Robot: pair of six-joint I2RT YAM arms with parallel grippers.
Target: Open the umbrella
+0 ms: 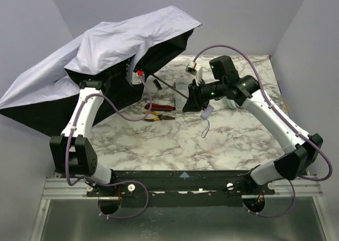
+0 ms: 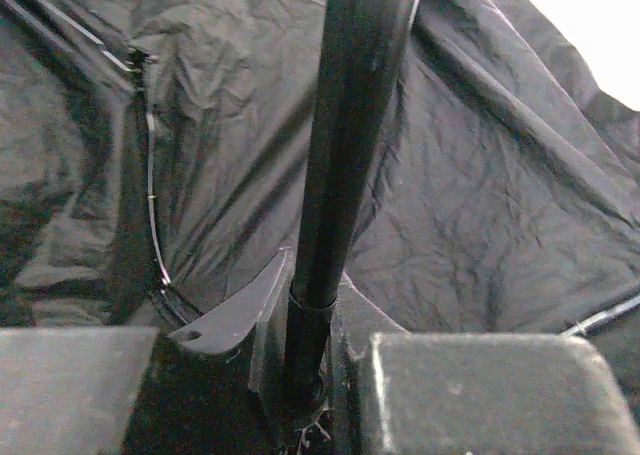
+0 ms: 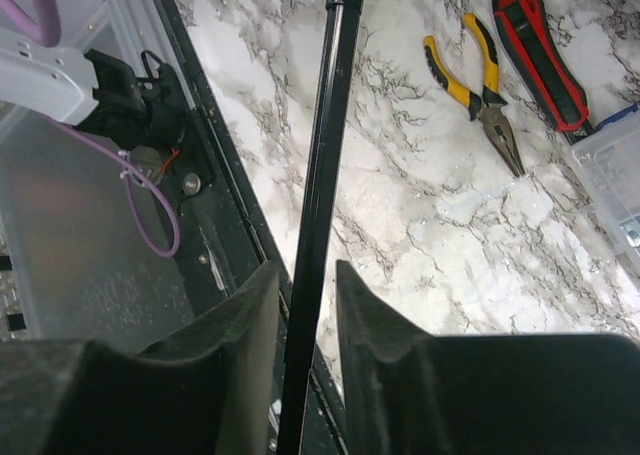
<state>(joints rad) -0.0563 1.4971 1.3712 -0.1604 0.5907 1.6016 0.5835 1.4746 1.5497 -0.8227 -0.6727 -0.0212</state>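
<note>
Compact folding umbrella [image 1: 106, 45], with a pale lavender-white canopy and black underside, is held up fanned out over the left of the marble-patterned table [image 1: 228, 140]. Its thin black shaft [image 1: 172, 90] is spanning between the two arms. The left gripper [image 2: 315, 275] is clamping the shaft beneath the canopy. The right gripper [image 3: 305, 275] is flanking the shaft narrowly, and whether it is pinching cannot be told. The canopy is sagging and creased, so opening is judged mostly done, with final tensioning and locking outstanding.

The umbrella [image 1: 122, 39] is pale lavender outside, black beneath; the tabletop [image 1: 175, 140] is grey-veined white marble; the pliers [image 3: 490, 100] are yellow-handled.
</note>
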